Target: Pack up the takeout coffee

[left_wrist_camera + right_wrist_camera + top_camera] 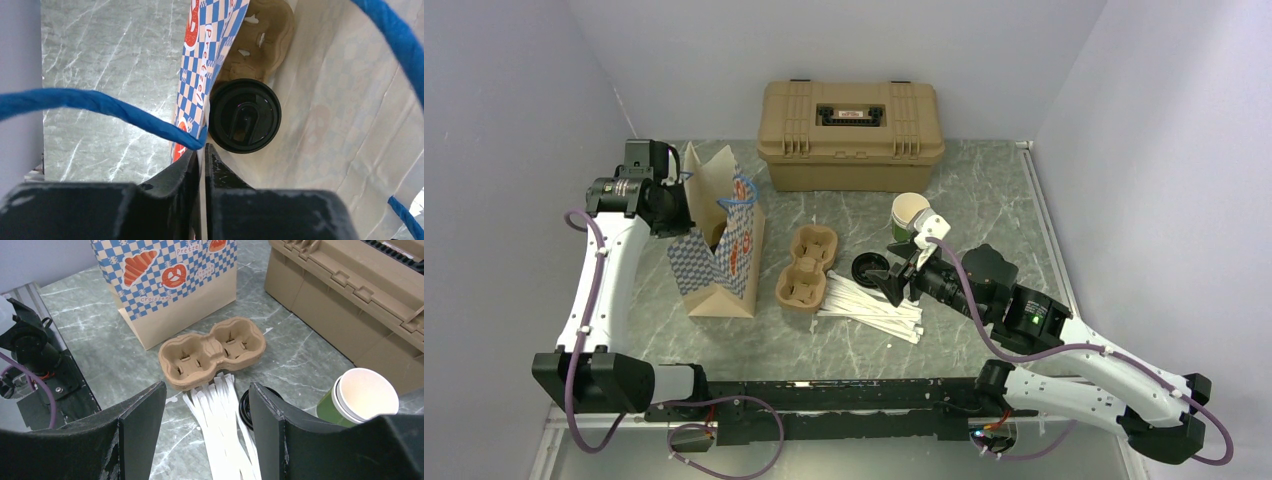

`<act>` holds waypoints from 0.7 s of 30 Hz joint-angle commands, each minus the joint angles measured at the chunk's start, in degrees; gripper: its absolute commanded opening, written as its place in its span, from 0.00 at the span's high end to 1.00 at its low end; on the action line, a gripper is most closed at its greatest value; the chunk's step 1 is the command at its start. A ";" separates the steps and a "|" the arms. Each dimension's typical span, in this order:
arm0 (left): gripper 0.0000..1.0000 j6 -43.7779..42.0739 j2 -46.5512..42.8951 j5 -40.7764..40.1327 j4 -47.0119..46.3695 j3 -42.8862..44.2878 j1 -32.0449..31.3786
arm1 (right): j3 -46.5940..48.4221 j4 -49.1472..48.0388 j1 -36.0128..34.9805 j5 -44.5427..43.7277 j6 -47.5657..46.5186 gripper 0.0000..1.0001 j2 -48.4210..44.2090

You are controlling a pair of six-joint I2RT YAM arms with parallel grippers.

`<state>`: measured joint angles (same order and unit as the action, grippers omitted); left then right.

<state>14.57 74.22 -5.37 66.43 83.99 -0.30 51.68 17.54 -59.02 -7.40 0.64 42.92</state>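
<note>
The coffee (244,115) stood upright inside the bag (320,100) on the left — packing seemed nearly done. The left gripper (202,155) pinched the bag's rim; the right gripper (206,390) hung open. Next, I thought, came a gentle release.

The left tool (201,151) is held at the rim of the bag (724,278), its jaws pinched on the paper wall. The right tool (206,401) is held well right of the bag, jaws apart.

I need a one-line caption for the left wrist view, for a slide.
Left tool pinches the bag's rim; the lidded coffee stands inside.
</note>
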 commanded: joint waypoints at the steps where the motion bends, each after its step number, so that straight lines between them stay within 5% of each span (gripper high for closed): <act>1: 0.92 -0.09 0.26 1.76 -1.93 0.55 0.12 | 0.53 -1.46 -0.13 -0.43 0.52 0.34 0.00; 4: 0.99 -0.39 0.03 1.66 -1.83 0.77 0.12 | 0.53 -1.54 -0.13 -0.50 0.50 0.34 0.11; 21: 1.00 -3.52 -10.43 3.31 -11.88 -3.84 0.12 | 1.58 -3.27 -0.13 -1.61 0.84 0.35 2.51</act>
<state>12.88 66.85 -2.87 60.71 80.77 -0.30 51.70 17.52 -59.02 -7.99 0.64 45.45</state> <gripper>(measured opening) 0.010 0.654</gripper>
